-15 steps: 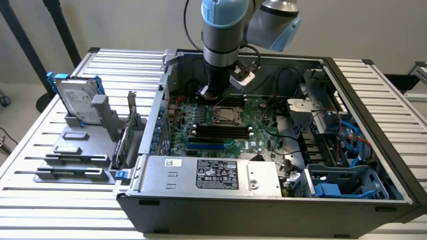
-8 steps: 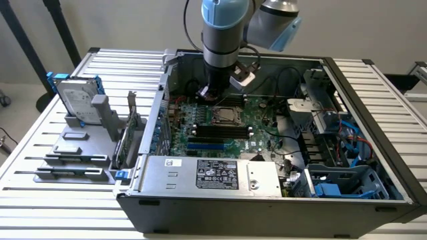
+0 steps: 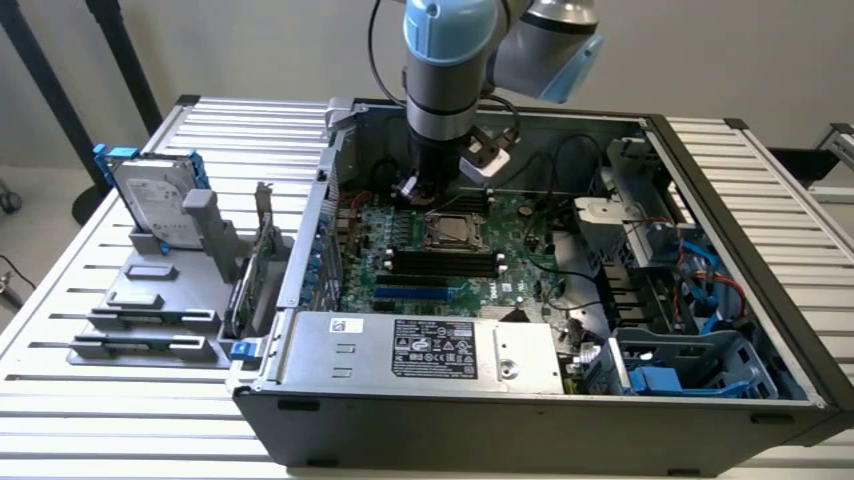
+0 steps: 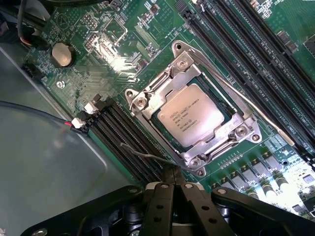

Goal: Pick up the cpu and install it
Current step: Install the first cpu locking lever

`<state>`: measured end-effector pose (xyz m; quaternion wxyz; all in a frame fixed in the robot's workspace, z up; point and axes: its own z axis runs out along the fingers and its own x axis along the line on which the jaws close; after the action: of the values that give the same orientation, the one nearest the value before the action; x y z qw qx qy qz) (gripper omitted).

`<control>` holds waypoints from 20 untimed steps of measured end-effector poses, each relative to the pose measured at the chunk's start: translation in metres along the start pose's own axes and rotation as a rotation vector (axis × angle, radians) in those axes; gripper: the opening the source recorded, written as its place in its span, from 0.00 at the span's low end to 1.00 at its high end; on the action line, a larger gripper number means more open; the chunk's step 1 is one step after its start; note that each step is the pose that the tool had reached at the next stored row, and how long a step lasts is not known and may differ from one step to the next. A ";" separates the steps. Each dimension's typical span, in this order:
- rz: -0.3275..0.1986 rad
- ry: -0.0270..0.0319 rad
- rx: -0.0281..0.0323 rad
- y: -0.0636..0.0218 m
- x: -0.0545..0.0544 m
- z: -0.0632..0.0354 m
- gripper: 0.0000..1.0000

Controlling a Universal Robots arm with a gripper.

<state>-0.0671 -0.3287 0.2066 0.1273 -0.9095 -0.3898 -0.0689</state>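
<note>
So the whole setup is sitting on a white slatted table (image 3: 120,400) with a plain pale wall (image 3: 240,50) behind it. An open PC case (image 3: 534,405) is lying on its side, green motherboard (image 3: 514,225) facing up. Off at the exterior view's left, a grey holder (image 3: 147,320) is carrying a silver hard drive (image 3: 150,205) standing upright in a blue bracket.

The cpu (image 4: 193,119) is already sitting in its socket, and the metal frame (image 4: 147,101) is lying closed around its edges. A thin wire lever (image 4: 147,155) is poking out just beside the socket, right by the memory slots (image 4: 123,130).

The gripper (image 4: 173,173) is hanging over the board near the socket with its fingers pressed together, and it's pinching nothing. In the exterior view the arm (image 3: 447,70) is reaching straight down into the case, just behind the socket.

Labels: the cpu top is carrying several lines of printed text, but I can't make out the words. The power supply (image 3: 414,350) is wearing a black sticker (image 3: 434,350) with white print plus a small white one, both unreadable to me.
</note>
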 end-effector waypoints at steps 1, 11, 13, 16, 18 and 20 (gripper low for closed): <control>-0.001 0.0001 0.0002 0.0003 0.000 0.0004 0.11; -0.002 -0.0022 -0.0013 0.0031 0.003 0.0009 0.11; -0.002 -0.0033 -0.0022 0.0034 0.003 0.0013 0.11; -0.002 -0.0043 -0.0031 0.0044 0.003 0.0030 0.11; -0.002 -0.0046 -0.0033 0.0053 0.003 0.0042 0.11; -0.002 -0.0047 -0.0035 0.0062 0.004 0.0055 0.11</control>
<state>-0.0599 -0.3287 0.2011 0.1247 -0.9095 -0.3909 -0.0676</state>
